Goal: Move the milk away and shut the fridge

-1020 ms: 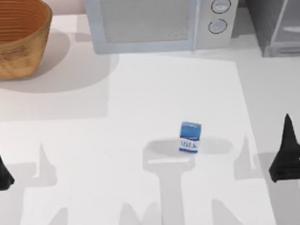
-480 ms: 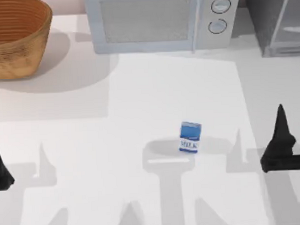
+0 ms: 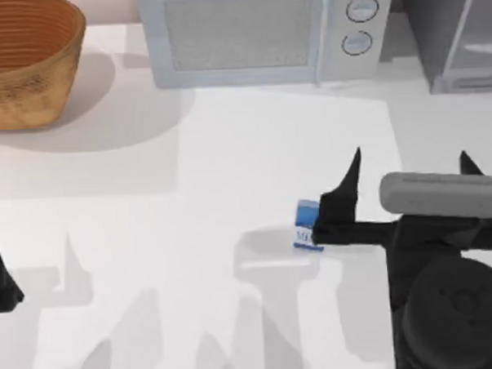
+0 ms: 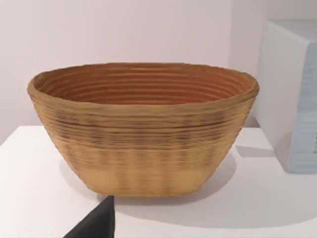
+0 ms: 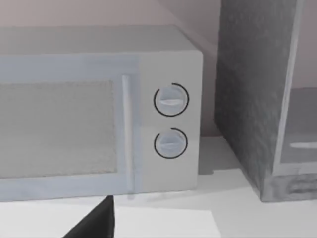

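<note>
From overhead, the top camera looks down at a slant on the table. The left wrist camera sits low and close, facing the basket. The right wrist camera faces the microwave and fridge, both also along the top view's far edge.

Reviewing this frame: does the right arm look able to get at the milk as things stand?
Probably yes. In the top view the right hand is already beside the milk, on its right, one dark fingertip overlapping the carton's edge. Nothing lies between them. Its fingers do not bracket the carton yet.
</note>
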You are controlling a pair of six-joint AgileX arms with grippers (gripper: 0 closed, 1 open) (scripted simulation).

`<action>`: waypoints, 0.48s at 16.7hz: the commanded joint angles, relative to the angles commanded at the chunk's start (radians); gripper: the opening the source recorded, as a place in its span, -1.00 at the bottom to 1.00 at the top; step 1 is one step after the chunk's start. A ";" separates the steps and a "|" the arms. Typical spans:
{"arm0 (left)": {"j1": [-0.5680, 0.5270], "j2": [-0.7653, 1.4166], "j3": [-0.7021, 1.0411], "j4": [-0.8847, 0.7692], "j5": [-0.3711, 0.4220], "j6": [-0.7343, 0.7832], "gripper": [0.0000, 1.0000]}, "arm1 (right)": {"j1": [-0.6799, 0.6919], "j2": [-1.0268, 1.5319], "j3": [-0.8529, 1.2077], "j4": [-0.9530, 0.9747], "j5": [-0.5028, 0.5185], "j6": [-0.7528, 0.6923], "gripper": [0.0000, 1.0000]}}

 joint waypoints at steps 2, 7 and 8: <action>0.000 0.000 0.000 0.000 0.000 0.000 1.00 | 0.024 0.210 0.091 0.093 0.058 0.005 1.00; 0.000 0.000 0.000 0.000 0.000 0.000 1.00 | 0.067 0.652 0.296 0.297 0.176 0.020 1.00; 0.000 0.000 0.000 0.000 0.000 0.000 1.00 | 0.073 0.714 0.329 0.327 0.193 0.023 1.00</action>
